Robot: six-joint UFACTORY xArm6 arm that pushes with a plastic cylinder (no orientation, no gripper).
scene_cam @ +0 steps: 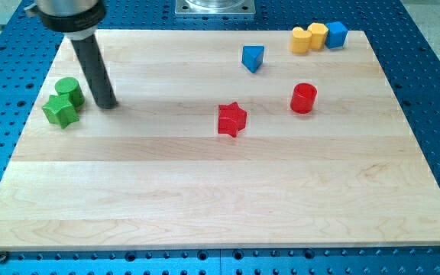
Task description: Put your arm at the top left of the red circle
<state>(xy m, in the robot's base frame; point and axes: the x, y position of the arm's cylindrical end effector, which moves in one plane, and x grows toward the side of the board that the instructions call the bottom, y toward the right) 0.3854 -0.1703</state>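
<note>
The red circle (303, 98) is a short red cylinder standing right of the board's middle, toward the view's top. My tip (108, 104) rests on the board at the view's left, far to the left of the red circle. It stands just right of the green cylinder (69, 89) and the green star (60, 111), with a small gap. A red star (232, 119) lies between my tip and the red circle, nearer the circle.
A blue triangle block (253, 57) sits up and left of the red circle. Two yellow blocks (302, 40) (318, 33) and a blue cube (336, 34) cluster at the top right. The wooden board (205, 191) lies on a blue perforated table (434, 92).
</note>
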